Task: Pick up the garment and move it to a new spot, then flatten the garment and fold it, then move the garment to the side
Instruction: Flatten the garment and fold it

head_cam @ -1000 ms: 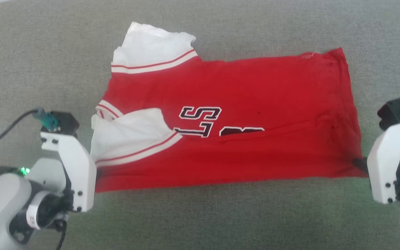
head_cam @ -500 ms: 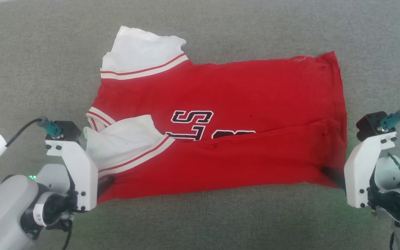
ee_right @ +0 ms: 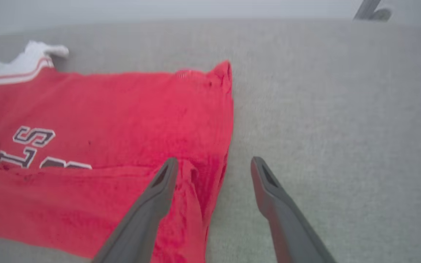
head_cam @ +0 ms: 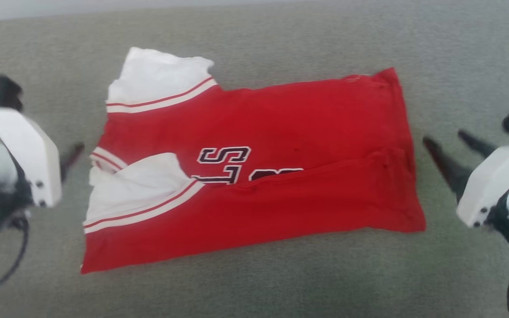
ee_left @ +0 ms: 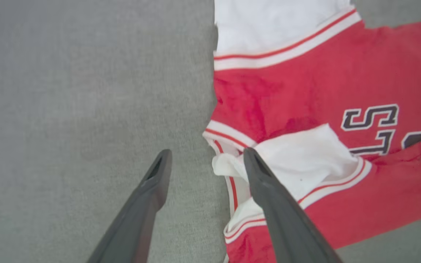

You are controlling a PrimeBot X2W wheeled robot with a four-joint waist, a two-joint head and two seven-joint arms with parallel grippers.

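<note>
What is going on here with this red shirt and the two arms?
A two-armed robot is folding a red garment on a grey fabric surface. The garment lies flat, its near long edge folded up over part of the chest lettering. The left gripper and the right gripper are open, one beside each end, holding nothing.

My left hand point(ee_left: 207, 153) has its two dark fingers spread wide, gripping nothing, out at my left. My right hand point(head_cam: 444, 138) is splayed likewise, empty, with its fingers angled inward.
</note>
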